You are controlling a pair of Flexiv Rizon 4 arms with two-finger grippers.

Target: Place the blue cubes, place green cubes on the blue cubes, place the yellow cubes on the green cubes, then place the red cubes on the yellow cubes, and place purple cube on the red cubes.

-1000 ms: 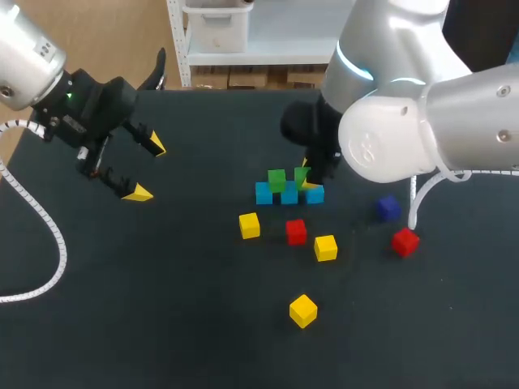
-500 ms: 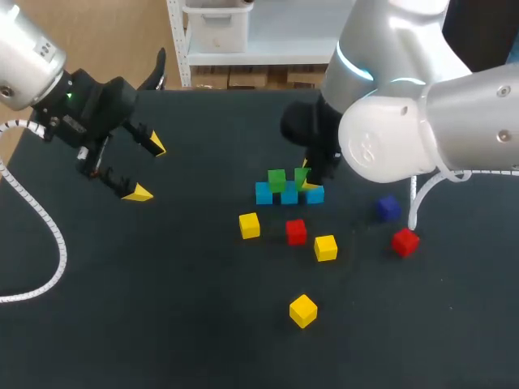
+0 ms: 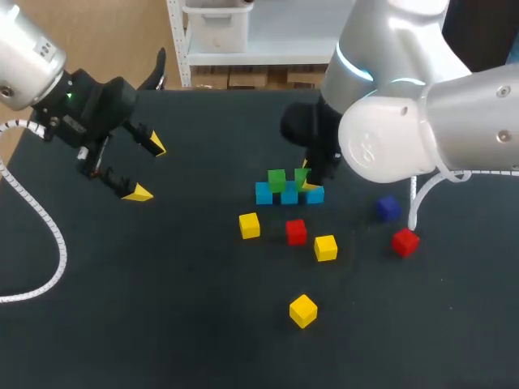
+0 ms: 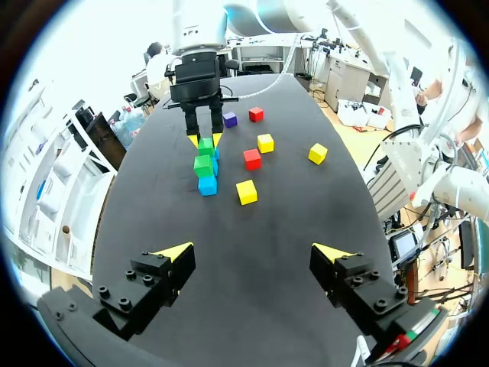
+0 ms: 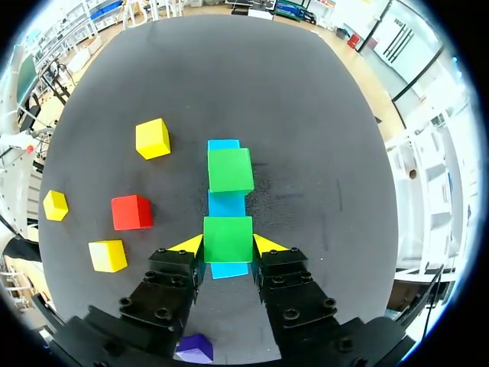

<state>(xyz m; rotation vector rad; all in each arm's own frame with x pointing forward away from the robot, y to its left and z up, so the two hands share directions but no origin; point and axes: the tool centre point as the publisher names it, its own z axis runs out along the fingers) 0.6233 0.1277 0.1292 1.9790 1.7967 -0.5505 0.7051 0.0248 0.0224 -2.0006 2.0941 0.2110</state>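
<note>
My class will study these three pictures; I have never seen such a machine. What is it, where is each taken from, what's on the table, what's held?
A robot with two arms, each with a two-fingered claw. One picture looks down from above and behind; the round ones come from wrist cameras. On the table stand a row of blue cubes with one green cube on top, plus loose yellow cubes, red cubes and a purple cube. The right claw is shut on a second green cube over the row; the left claw is open, empty.

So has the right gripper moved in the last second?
No. The right gripper, shut on a green cube, is in the same spot beside the placed green cube on the blue cubes.
</note>
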